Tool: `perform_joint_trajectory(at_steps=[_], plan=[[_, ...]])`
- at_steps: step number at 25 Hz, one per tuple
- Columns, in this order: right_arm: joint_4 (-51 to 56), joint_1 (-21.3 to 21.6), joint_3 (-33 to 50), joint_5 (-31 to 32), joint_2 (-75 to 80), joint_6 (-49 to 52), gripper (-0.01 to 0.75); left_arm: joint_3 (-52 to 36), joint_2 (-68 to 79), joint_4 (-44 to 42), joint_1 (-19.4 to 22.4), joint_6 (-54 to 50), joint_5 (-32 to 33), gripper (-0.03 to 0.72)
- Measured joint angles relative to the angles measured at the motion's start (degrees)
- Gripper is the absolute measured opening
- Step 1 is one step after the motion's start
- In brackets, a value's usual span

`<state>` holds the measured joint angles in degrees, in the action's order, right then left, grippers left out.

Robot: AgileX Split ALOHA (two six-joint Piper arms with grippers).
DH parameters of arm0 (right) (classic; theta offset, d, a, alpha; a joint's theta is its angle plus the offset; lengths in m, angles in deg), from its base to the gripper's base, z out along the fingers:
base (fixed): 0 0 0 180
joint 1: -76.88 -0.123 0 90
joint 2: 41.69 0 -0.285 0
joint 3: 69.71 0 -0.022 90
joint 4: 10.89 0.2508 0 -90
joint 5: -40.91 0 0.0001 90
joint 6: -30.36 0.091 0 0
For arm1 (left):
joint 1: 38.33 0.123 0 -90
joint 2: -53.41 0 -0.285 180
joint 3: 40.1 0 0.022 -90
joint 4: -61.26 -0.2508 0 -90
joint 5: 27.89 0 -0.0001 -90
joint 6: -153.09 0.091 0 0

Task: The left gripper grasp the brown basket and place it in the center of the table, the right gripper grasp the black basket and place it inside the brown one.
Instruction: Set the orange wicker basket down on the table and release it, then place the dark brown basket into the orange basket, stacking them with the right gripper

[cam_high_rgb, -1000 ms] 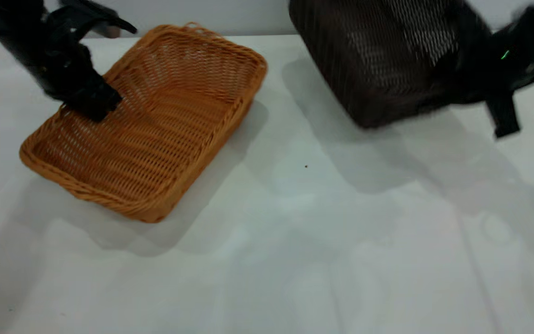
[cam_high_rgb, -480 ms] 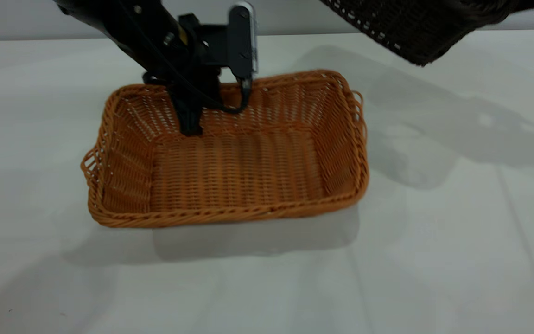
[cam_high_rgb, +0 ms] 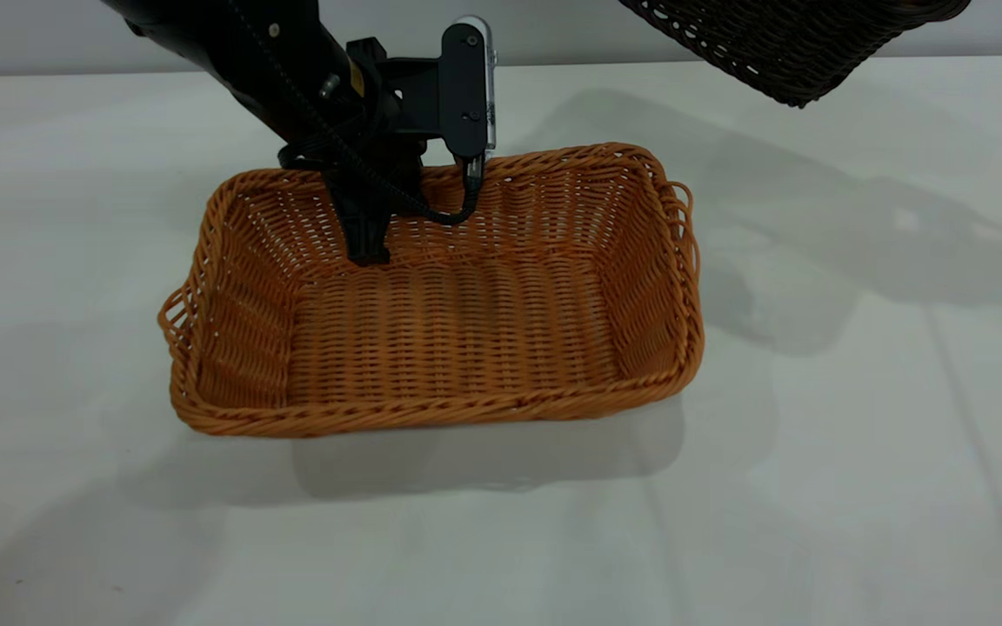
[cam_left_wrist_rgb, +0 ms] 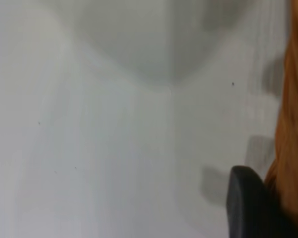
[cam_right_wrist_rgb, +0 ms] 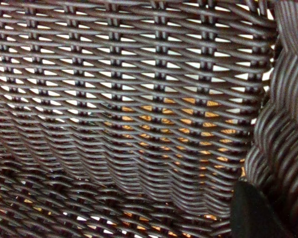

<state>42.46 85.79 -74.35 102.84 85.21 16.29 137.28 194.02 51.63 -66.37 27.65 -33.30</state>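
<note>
Two baskets are in play, and the nearer one has changed most. Closest to the camera, the brown basket [cam_high_rgb: 431, 291] now sits flat near the middle of the table [cam_high_rgb: 814, 487], its long side facing front. A second ago it lay angled at the left; half a second ago it was already almost where it is now, so the carry looks finished and only a small settling has followed.

Just behind, the left gripper [cam_high_rgb: 368, 235] reaches down over the basket's far wall, one black finger inside against the weave. The left wrist view shows a dark fingertip [cam_left_wrist_rgb: 248, 203] beside the orange rim [cam_left_wrist_rgb: 293, 124], and the fingers are now opening to let go of that wall. By my judgement the first half of the task is done bar the release.

Farther back and higher, the black basket [cam_high_rgb: 779, 43] hangs tilted in the air at the upper right, well apart from the brown one; it has risen and shifted little over the last half second. The right gripper itself is out of the exterior view, but the right wrist view shows its finger [cam_right_wrist_rgb: 258, 213] close against the dark weave [cam_right_wrist_rgb: 139, 99] by the braided rim, with orange showing through from below. It seems to hold the basket, waiting for the left arm to clear.
</note>
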Motion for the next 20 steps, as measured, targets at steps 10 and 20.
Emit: perform_joint_trajectory(at_steps=[10,20], plan=[[2.2,1.0,0.0,0.7,0.0,-0.4,0.09,-0.4,-1.0,0.0,-0.9,-0.1,-7.9,0.45],[9.5,5.1,0.0,0.9,0.0,-2.2,0.09,-11.1,-26.3,0.0,-2.6,-0.2,-1.7,0.466]])
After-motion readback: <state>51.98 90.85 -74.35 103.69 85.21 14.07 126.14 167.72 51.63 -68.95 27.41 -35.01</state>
